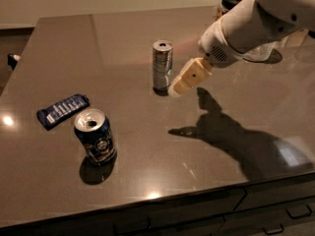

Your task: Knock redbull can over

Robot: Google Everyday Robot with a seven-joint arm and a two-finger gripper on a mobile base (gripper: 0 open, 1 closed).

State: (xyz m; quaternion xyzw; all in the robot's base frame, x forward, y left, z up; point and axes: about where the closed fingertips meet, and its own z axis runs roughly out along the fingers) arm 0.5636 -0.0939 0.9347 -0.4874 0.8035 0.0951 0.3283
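The redbull can [162, 66], tall, slim and silver-and-blue, stands upright near the middle of the dark table [128, 156]. My gripper [178, 86], with cream-coloured fingers on a white arm coming in from the upper right, is well above the table, just right of the can in the picture. Whether it touches the can does not show.
A shorter, wider dark blue can [96, 136] stands upright at the front left. A flat dark blue wrapper [62, 110] lies left of it. A dark-lidded jar [233, 0] stands at the back right behind the arm. The table's front edge runs along the bottom.
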